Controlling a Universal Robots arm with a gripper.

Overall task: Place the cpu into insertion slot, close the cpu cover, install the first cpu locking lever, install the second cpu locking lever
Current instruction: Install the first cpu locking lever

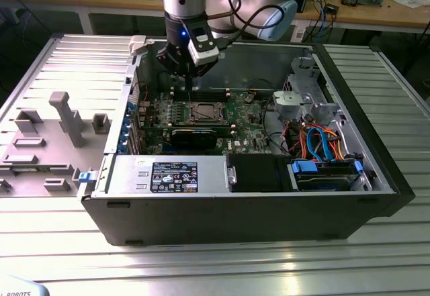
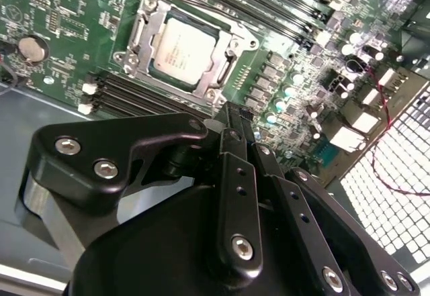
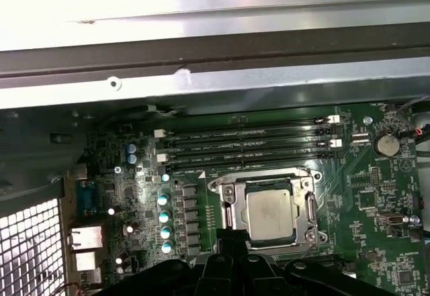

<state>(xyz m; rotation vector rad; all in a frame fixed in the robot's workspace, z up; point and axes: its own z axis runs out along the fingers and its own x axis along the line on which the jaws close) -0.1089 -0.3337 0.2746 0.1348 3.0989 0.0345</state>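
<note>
I see the cpu [image 2: 181,49] already lying flat in the insertion slot [image 2: 222,84], its silver-grey top facing up, in the middle of the green motherboard [image 3: 376,195]. The cpu cover [image 3: 230,205] is down around it like a frame, so the chip shows through the central window; I judge this will hold the chip pressed evenly on the contacts only once the levers are locked. A thin wire lever [image 2: 195,4] runs along one edge of the socket, but I cannot tell if it is hooked under its catch. The memory slots [image 3: 248,145] lie just beside the socket. In the exterior view the tool [image 1: 190,73] hangs above the socket inside the open computer case [image 1: 235,209], which lies on its side on the bench [image 1: 215,262] so that the board faces upward for the arm. In the second wrist view the black fingers [image 2: 232,131] are together at their tips, they hold nothing, and they touch nothing on the board.
</note>
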